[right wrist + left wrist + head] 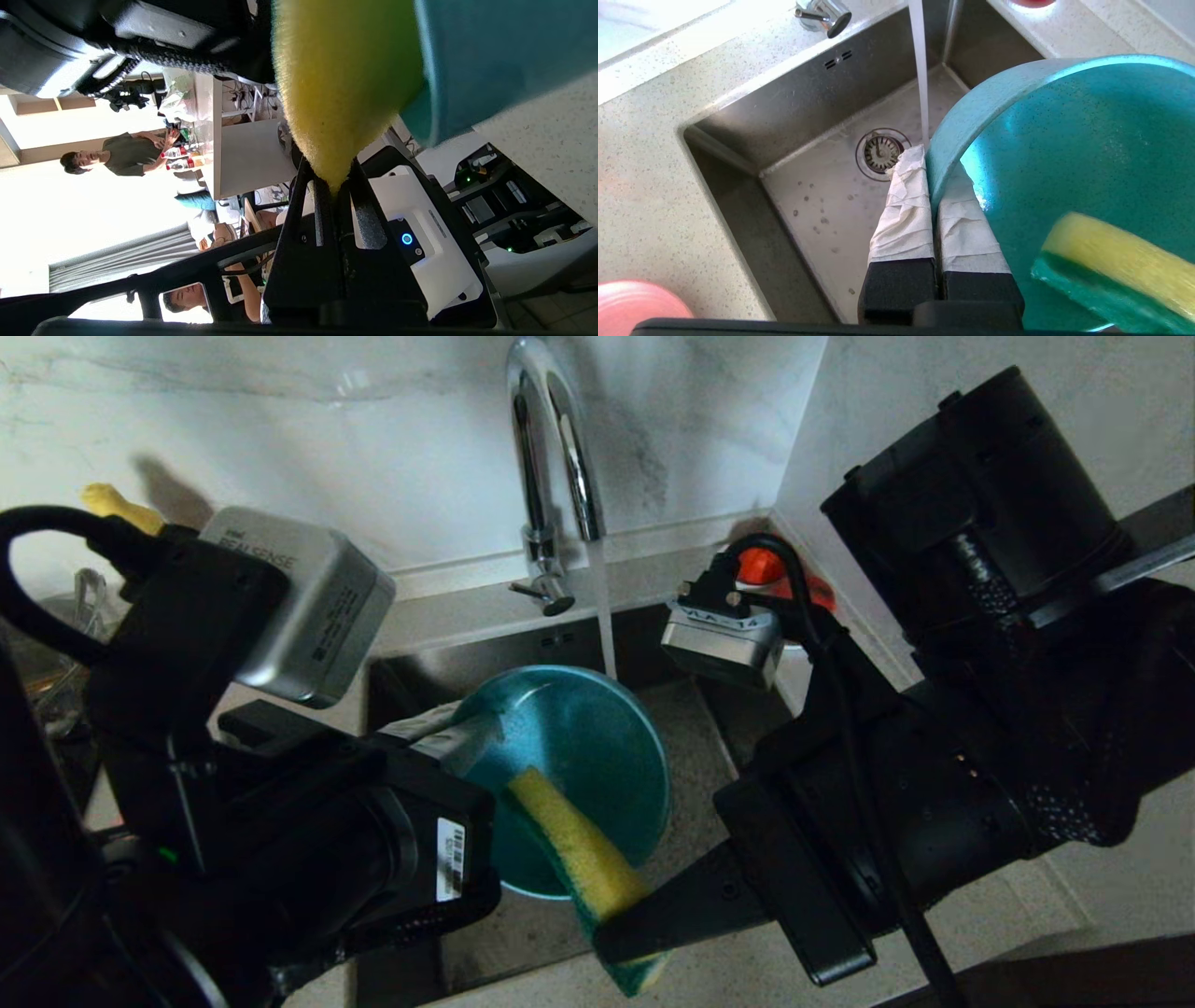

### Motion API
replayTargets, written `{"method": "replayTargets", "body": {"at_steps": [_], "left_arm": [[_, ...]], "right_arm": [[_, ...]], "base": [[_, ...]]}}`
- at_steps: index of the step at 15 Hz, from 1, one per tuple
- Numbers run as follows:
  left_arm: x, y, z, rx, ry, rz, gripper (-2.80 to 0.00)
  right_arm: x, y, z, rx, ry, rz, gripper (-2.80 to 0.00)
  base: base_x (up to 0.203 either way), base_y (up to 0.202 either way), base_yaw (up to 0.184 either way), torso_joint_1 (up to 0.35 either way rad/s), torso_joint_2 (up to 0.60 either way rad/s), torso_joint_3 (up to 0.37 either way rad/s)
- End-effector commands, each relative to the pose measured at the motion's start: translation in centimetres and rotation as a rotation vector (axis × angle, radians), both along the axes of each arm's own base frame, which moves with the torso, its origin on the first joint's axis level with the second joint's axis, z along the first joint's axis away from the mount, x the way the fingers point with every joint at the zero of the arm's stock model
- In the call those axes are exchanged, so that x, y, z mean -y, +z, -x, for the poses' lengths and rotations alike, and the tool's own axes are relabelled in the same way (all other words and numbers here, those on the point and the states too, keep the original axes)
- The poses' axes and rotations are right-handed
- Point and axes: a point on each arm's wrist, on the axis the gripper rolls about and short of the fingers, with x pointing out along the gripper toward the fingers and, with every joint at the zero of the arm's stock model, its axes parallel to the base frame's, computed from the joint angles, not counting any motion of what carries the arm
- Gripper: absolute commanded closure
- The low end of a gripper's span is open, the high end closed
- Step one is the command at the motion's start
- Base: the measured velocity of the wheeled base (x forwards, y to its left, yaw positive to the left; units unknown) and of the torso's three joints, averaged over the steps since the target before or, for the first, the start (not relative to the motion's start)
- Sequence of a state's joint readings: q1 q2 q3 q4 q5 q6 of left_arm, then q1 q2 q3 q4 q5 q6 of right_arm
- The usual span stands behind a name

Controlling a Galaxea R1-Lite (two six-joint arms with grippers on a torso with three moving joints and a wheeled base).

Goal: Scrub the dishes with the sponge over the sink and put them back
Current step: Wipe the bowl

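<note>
Open sink [822,196] floor around the drain [881,153]; tap [551,476] and water stream [920,70] behind the bowl [583,761].

Kitchen: steel sink [752,116], running tap [546,476], speckled countertop [649,186].

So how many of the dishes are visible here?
2: the teal bowl, held over the sink by the left end effector, and the pink plate's edge on the counter. The spoon may be hidden.

The teal bowl [583,756] was held tilted on its rim above the steel sink [831,205], hollow side facing the sponge [583,859]. The yellow sponge, green scouring layer underneath, pressed against the bowl's inside. Water ran just behind the bowl, seemingly missing it. A pink plate [637,301] edge lay on the table.
</note>
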State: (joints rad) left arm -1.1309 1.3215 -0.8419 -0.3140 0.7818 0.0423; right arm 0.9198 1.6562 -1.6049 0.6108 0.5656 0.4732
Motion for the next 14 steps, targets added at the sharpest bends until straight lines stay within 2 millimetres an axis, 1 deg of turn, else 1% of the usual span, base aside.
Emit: {"method": "replayTargets", "body": {"at_steps": [1,5,9,12,14], "left_arm": [[-0.1,0.2,0.0,0.005,0.005,0.007,0.0],[-0.1,-0.5,0.0,-0.006,0.003,-0.015,0.0],[-0.2,-1.5,0.1,-0.02,-0.003,-0.053,0.0],[-0.3,-1.7,0.2,-0.025,-0.007,-0.054,0.0],[-0.3,-1.7,0.2,-0.025,-0.007,-0.056,0.0]], "right_arm": [[0.4,0.2,0.3,-0.002,-0.001,-0.001,0.0],[1.0,0.5,0.3,0.008,-0.015,-0.009,0.0],[1.1,0.6,-1.0,0.024,-0.057,-0.013,0.0],[0.7,0.6,-1.9,0.035,-0.068,-0.02,0.0],[0.0,0.6,-3.1,0.05,-0.08,-0.03,0.0]], "base": [[0.0,0.0,0.0,0.0,0.0,0.0],[0.0,0.0,0.0,0.0,0.0,0.0],[0.0,0.0,0.0,0.0,0.0,0.0],[0.0,0.0,0.0,0.0,0.0,0.0],[0.0,0.0,0.0,0.0,0.0,0.0]]}}
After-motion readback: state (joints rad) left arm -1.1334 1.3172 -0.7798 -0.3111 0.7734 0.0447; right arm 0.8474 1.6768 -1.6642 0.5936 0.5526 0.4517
